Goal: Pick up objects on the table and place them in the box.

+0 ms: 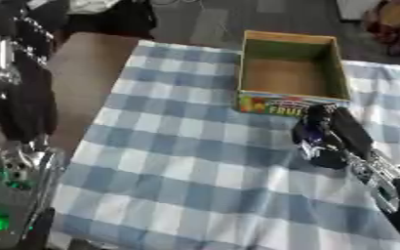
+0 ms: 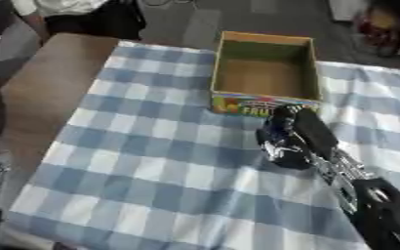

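Note:
An open cardboard box with green inner walls and a colourful printed front stands at the far middle of the checked cloth, and nothing shows inside it. My right hand comes in from the lower right and sits just in front of the box's front wall. Its fingers are curled round a small dark bluish thing, which I cannot make out further. My left arm is raised at the left edge, beside the table. The left hand is a blurred dark and silvery shape high up.
A blue and white checked cloth covers most of the table. A bare brown strip of tabletop lies left of it. Dark clutter and floor lie beyond the far edge.

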`<state>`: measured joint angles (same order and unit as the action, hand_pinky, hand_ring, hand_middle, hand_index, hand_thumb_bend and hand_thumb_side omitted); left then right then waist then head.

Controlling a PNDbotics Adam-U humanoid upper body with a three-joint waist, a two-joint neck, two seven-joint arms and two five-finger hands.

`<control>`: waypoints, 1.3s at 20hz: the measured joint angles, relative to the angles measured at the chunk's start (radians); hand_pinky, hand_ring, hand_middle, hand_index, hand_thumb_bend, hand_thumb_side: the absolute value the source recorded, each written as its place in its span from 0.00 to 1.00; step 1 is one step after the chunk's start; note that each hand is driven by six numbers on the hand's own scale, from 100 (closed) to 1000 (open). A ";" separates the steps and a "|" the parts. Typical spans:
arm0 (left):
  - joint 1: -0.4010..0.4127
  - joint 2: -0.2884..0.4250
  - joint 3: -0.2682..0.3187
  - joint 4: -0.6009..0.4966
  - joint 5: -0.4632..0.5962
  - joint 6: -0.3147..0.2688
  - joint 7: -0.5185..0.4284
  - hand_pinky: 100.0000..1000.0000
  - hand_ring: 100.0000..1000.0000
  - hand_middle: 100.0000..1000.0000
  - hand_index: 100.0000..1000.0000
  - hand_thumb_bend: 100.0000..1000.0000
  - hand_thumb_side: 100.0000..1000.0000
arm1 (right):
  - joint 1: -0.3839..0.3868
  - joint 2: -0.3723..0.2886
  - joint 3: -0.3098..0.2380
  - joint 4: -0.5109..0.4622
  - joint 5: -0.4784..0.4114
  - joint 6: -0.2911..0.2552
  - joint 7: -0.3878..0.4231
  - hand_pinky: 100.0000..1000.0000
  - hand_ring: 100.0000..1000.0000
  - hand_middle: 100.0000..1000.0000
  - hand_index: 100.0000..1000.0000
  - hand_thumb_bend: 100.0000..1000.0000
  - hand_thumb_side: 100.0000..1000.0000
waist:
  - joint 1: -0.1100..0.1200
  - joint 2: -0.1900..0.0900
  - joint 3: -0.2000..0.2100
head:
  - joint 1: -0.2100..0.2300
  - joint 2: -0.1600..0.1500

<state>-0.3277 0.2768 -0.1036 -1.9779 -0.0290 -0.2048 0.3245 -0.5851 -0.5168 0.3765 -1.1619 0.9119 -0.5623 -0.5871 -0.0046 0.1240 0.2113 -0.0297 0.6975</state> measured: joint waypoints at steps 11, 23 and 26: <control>0.000 0.000 0.000 0.000 0.000 0.000 0.000 0.84 0.72 0.85 0.84 0.21 1.00 | -0.035 -0.056 -0.032 -0.055 -0.214 0.050 0.076 0.00 0.00 0.00 0.04 0.00 0.94 | -0.001 0.000 0.000 | 0.004 0.002; 0.001 0.000 0.000 0.001 0.000 0.004 -0.004 0.84 0.72 0.85 0.84 0.21 1.00 | -0.216 -0.070 -0.036 0.013 -0.224 0.024 0.260 0.00 0.00 0.00 0.04 0.00 0.95 | -0.004 0.000 0.002 | 0.004 0.014; 0.000 0.000 0.000 0.000 0.000 0.005 -0.005 0.84 0.72 0.85 0.84 0.21 1.00 | -0.266 -0.054 -0.044 0.063 -0.209 0.011 0.284 0.00 0.00 0.00 0.04 0.00 0.96 | -0.009 0.008 0.011 | 0.004 0.015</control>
<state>-0.3276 0.2772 -0.1039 -1.9774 -0.0289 -0.1997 0.3195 -0.8509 -0.5704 0.3325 -1.0985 0.7033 -0.5509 -0.3027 -0.0134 0.1318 0.2221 -0.0256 0.7122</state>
